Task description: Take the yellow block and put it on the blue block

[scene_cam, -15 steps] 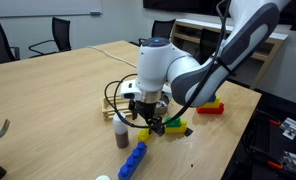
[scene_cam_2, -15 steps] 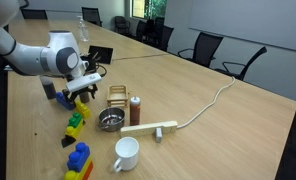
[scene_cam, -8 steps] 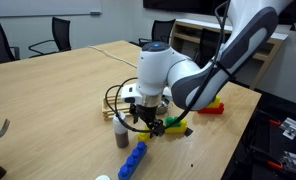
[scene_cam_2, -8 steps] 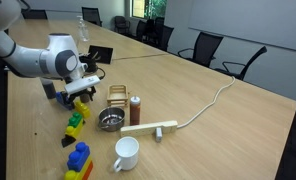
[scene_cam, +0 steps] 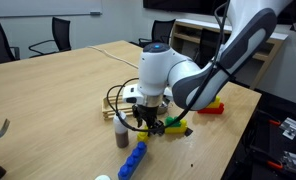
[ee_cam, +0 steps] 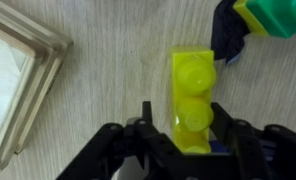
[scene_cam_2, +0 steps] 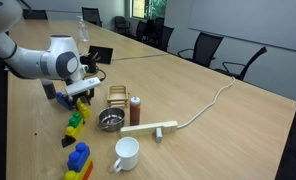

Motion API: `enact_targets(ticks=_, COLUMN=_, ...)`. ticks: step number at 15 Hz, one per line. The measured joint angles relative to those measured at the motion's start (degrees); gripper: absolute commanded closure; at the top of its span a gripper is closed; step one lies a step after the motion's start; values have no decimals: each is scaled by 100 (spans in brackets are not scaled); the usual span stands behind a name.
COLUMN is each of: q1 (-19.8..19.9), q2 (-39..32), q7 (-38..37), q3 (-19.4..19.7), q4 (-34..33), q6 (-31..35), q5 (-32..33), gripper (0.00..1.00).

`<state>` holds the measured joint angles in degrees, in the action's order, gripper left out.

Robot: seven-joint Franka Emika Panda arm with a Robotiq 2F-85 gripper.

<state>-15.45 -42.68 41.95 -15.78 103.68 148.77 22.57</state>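
Observation:
The yellow block [ee_cam: 193, 95] lies on the wooden table, its studs facing the wrist camera. My gripper [ee_cam: 181, 112] is straight above it, one black finger beside each long side, and it is still closing on the block, which still rests on the table. In both exterior views the gripper [scene_cam: 148, 122] [scene_cam_2: 81, 100] is low over the table, the block still in sight. The long blue block [scene_cam: 135, 160] [scene_cam_2: 79, 158] lies loose on the table, a short way from the gripper.
A brown bottle [scene_cam: 122, 137] [scene_cam_2: 135, 110] stands beside the gripper. A green brick [scene_cam: 176, 125] [ee_cam: 273, 15] lies close by. Further off are a red-based stack [scene_cam: 210, 108], a white mug [scene_cam_2: 126, 153], a power strip [scene_cam_2: 150, 127], a metal bowl [scene_cam_2: 110, 121] and a wooden frame [scene_cam_2: 118, 95].
The fingers have come in from wide open partway towards the yellow block's sides. The arm has hardly moved.

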Motion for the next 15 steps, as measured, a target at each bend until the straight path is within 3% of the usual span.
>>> enact_targets(ticks=3, q1=38, q2=0, q7=0, q3=0, q4=2, q6=10, q5=-11, gripper=90)
enact_targets(ticks=10, q1=121, q2=16, q7=0, q3=-42, q4=3, q6=30, q5=-275, gripper=90)
enact_targets(ticks=15, q1=212, q2=51, q7=4, q3=-277, q4=-22, q6=30, q5=-526, gripper=90)
